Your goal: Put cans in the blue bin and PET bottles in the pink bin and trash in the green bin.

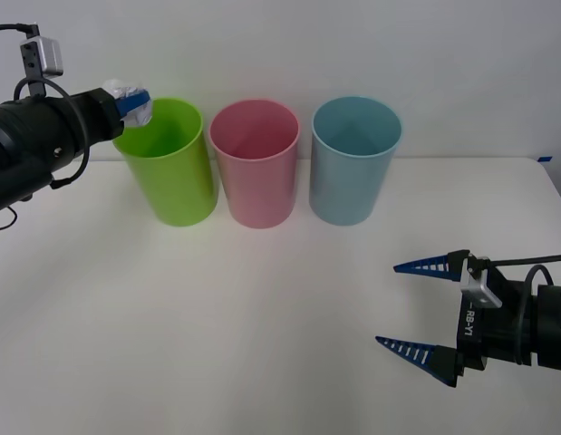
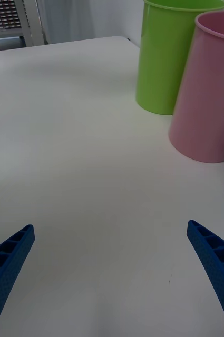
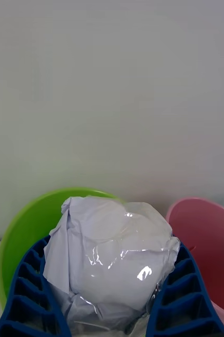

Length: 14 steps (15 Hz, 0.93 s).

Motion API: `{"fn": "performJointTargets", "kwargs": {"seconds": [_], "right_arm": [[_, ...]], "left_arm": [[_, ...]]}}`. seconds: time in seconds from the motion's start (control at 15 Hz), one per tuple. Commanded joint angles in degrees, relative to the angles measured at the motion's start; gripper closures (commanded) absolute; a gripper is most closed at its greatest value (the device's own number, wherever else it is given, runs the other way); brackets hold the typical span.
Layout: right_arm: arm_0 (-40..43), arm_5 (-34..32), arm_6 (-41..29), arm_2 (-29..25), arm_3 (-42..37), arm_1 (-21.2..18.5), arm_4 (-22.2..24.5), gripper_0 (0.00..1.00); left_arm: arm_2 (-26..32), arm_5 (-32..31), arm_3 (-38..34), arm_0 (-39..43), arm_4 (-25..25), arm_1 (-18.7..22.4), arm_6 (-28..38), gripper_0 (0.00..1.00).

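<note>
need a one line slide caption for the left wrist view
Left gripper clamps the crumpled trash over the green bin, with the pink bin alongside.

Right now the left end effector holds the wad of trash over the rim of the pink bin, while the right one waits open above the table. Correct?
Not quite. The left end effector holds the trash over the green bin, not the pink bin, as the front view shows. The right end effector does wait open above the table.
</note>
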Motion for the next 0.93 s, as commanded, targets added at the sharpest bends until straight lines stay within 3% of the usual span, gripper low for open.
{"fn": "performJointTargets", "kwargs": {"seconds": [0.07,0.27,0.6,0.93], "right_arm": [[0.0,0.0,0.0,0.0,0.0,0.0,0.0,0.0],[0.0,0.0,0.0,0.0,0.0,0.0,0.0,0.0],[0.0,0.0,0.0,0.0,0.0,0.0,0.0,0.0],[0.0,0.0,0.0,0.0,0.0,0.0,0.0,0.0]], "left_arm": [[-8.47,1.05,2.58,-8.05,4.75,-1.25,-0.06,1.0],[-12.87,1.05,8.65,-12.36,6.6,-5.03,0.02,1.0],[-22.97,0.79,11.46,-20.71,14.86,-6.78,0.46,1.0],[-22.97,0.79,11.9,-21.59,16.88,-7.66,0.73,1.0]]}}
